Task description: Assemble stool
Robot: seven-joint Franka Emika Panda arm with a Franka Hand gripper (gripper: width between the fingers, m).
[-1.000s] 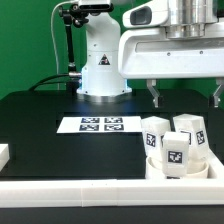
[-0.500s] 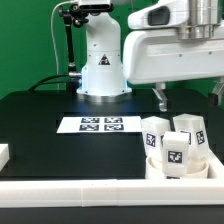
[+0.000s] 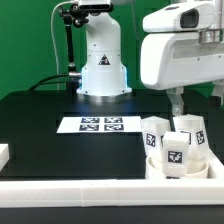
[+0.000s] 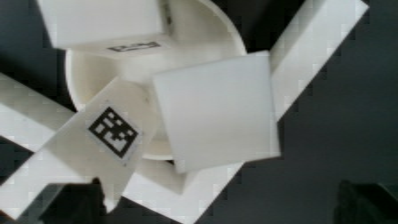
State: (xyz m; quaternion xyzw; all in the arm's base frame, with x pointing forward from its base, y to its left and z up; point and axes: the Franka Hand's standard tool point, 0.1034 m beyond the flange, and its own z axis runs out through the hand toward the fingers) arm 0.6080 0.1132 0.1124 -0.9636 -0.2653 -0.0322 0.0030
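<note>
Drift toward the exterior view's right is carrying my end effector (image 3: 197, 101), fingers apart and empty, over the short white blocky plastic legs (image 3: 173, 139), nearing a grasp.

Exterior view low across table (image 3: 40, 110); wrist view close above stool parts (image 4: 196, 110).

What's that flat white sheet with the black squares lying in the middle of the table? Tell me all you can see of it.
The marker board is a thin, flat white rectangle printed with a two-by-two grid of black-and-white square patterns. It lies flat on the black table, in front of the robot's white base. Nothing rests on it, and the white stool pieces sit apart, towards the exterior view's right.
</note>
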